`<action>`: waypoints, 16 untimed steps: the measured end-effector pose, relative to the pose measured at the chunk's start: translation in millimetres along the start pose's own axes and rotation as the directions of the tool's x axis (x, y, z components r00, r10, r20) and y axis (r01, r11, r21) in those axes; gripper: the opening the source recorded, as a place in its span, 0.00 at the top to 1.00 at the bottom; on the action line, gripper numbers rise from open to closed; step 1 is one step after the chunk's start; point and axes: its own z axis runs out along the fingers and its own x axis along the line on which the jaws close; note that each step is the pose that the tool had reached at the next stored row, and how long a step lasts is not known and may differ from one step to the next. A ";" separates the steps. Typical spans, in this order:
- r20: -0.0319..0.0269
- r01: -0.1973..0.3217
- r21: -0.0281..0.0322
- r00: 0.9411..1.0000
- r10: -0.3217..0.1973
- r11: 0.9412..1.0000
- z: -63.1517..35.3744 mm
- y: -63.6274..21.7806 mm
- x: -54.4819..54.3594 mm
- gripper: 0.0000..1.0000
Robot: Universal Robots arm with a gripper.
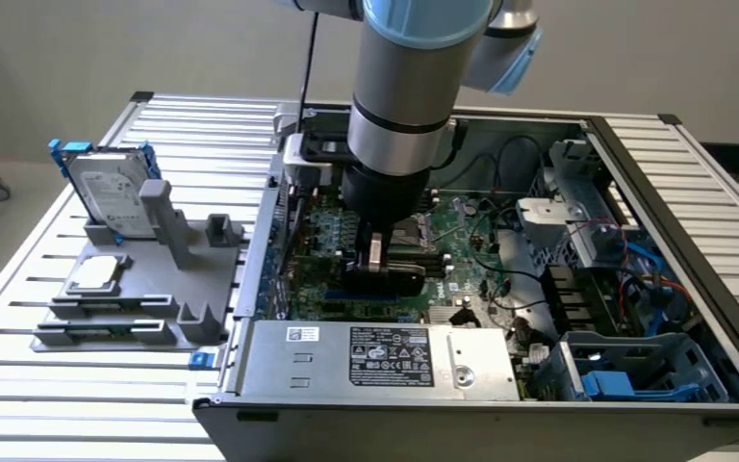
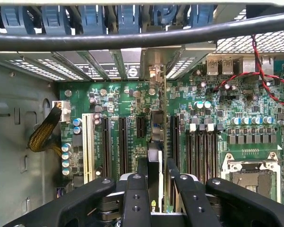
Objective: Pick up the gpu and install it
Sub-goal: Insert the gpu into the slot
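The gpu [image 2: 155,142] is standing on edge over the motherboard's [image 2: 203,94] expansion slots, inside the open case [image 1: 472,433], with its silver bracket pointing toward the rear slot openings. The gpu itself is hiding whether its lower edge is sitting in a slot. The gripper [image 2: 158,187] is clamping it, with the fingers [image 2: 136,194] partly closed against both faces. A small green mark near the fingers is blurring beyond reading. In the exterior view the arm [image 1: 402,87] is covering most of the gpu. The power supply [image 1: 383,356] is carrying a black-and-white label, its print too small to read. A cable [image 2: 132,40] is crossing the wrist view. On the exterior view's left, a hard drive [image 1: 107,192] is standing in a grey stand [image 1: 151,289].
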 end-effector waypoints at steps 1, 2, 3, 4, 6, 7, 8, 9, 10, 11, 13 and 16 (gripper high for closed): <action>0.000 0.000 0.000 1.000 0.000 1.000 0.0 -0.1 0.0 0.74; 0.000 0.000 0.000 1.000 0.000 1.000 0.0 -0.1 0.1 0.74; 0.000 0.000 0.000 1.000 0.000 1.000 0.1 -0.1 0.1 0.74; 0.000 0.000 0.000 1.000 0.000 1.000 0.3 -0.1 0.2 0.74; 0.000 0.000 0.000 1.000 0.000 1.000 1.2 -0.2 0.3 0.74; -0.001 0.000 0.000 1.000 0.000 1.000 1.7 -0.2 0.3 0.74; -0.001 0.000 0.000 1.000 0.000 1.000 2.3 -0.3 0.3 0.74; -0.001 0.000 0.000 1.000 0.000 1.000 2.7 -0.3 0.3 0.74; -0.001 0.000 0.000 1.000 0.000 1.000 3.0 -0.4 0.3 0.74; 0.000 0.000 0.000 1.000 0.000 1.000 3.3 -0.4 0.3 0.74; 0.000 0.000 -0.001 1.000 0.000 1.000 3.4 -0.4 0.3 0.74; 0.000 0.000 -0.004 1.000 0.000 1.000 3.4 -0.5 0.3 0.74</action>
